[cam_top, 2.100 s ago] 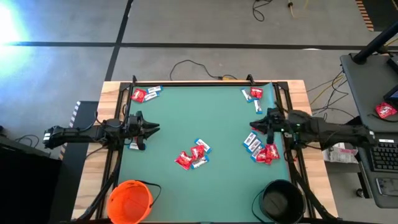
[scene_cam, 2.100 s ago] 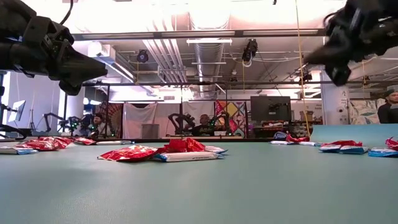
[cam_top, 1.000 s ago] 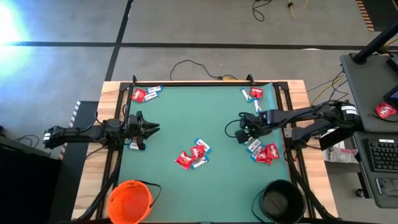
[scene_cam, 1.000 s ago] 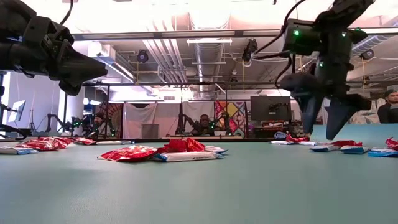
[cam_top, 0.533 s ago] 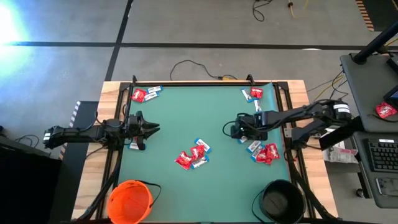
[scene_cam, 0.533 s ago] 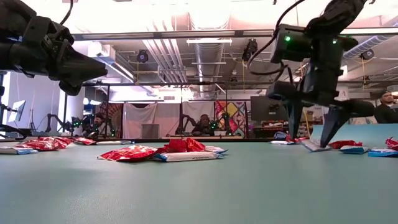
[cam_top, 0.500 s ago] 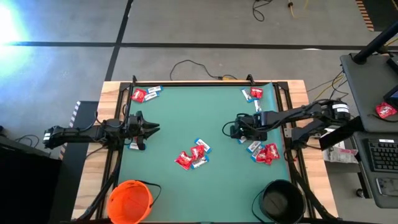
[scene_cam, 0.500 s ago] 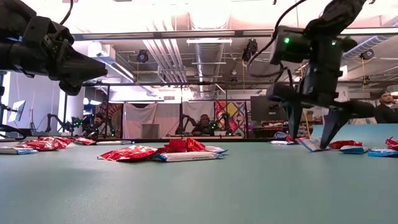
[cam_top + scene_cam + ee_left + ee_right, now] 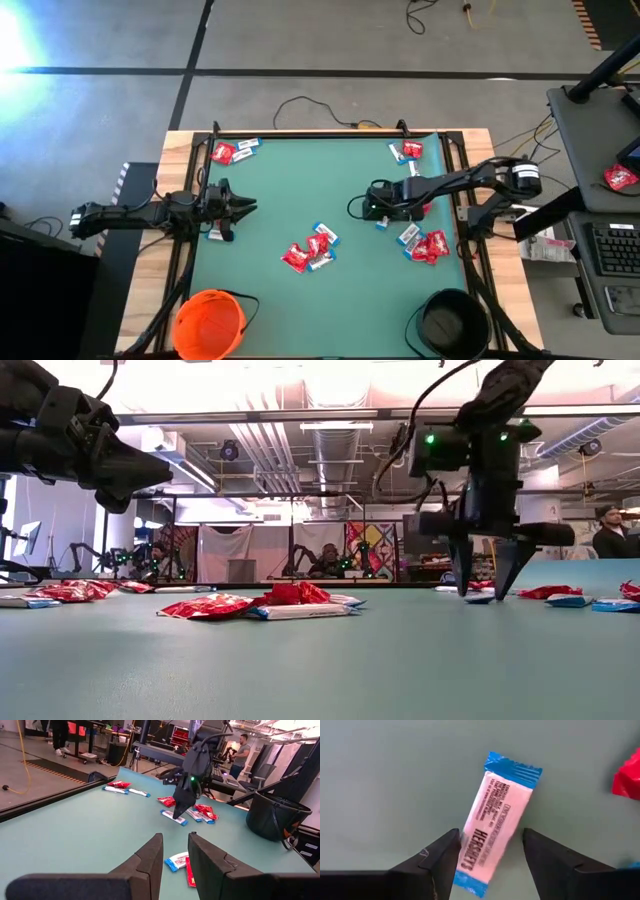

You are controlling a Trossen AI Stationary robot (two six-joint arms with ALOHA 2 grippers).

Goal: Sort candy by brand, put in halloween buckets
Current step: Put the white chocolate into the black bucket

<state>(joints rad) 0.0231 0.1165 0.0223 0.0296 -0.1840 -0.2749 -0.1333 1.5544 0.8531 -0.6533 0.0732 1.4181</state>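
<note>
blue-and-white candy | between right gripper jaws | on mat

Legible text: one wrapper only.
The blue-and-white candy bar, at the centre of the right wrist view, carries the brand name "HERSHEY'S" in dark capitals along its white panel; the smaller print lines beside it are too fine to read. No other text is readable in any view.
</note>
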